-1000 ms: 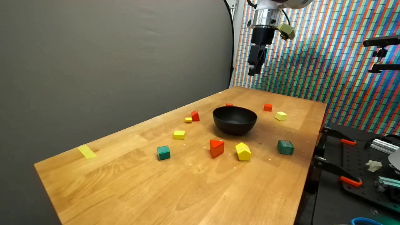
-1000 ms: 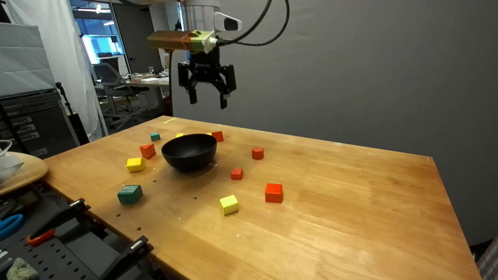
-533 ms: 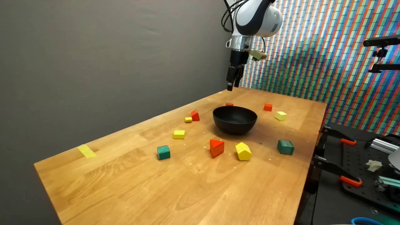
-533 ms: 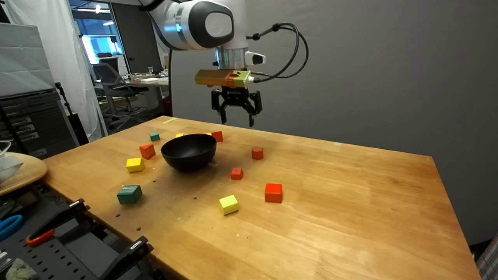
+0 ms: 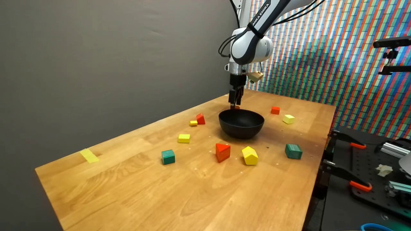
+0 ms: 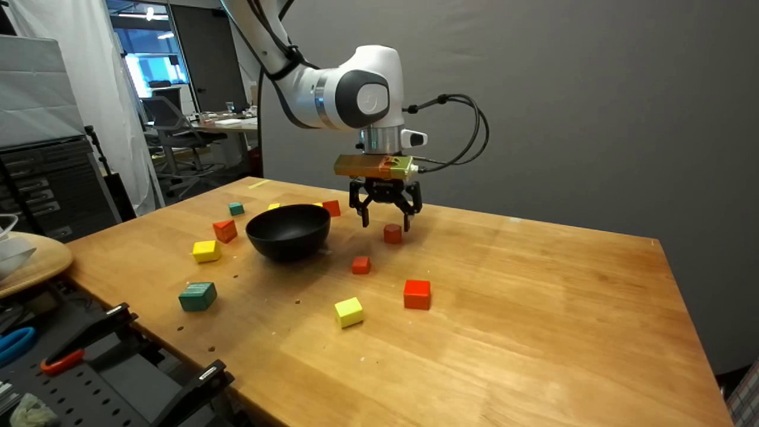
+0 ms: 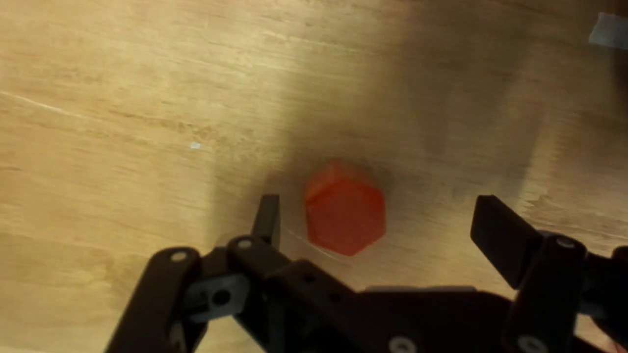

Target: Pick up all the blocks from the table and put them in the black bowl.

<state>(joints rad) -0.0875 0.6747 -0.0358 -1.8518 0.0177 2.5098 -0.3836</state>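
Observation:
My gripper (image 6: 386,226) is open and points down, low over the table (image 6: 533,332). Its jaws stand either side of a red hexagonal block (image 7: 346,215), nearer the left finger in the wrist view, touching neither. That block also shows in an exterior view (image 6: 392,234). The black bowl (image 5: 241,130) stands close by, with no block seen inside. Other blocks lie around it: small red (image 6: 360,265), larger red (image 6: 417,295), pale yellow (image 6: 349,312), dark green (image 6: 198,296), yellow five-sided (image 5: 249,156), red triangular (image 5: 222,152), small green (image 5: 168,157), yellow (image 5: 184,138), tiny yellow (image 5: 193,123), red wedge (image 5: 200,118).
A yellow tape strip (image 5: 89,155) lies near a table corner. Black clamps (image 6: 198,388) with orange handles grip one table edge, above a dark cart. A grey wall (image 6: 563,118) rises behind the far edge. A round wooden board (image 6: 35,264) stands beside the table.
The arm has come down from high behind the bowl and moved across to the red hexagonal block. The jaws have stayed open. The bowl and blocks have not moved.

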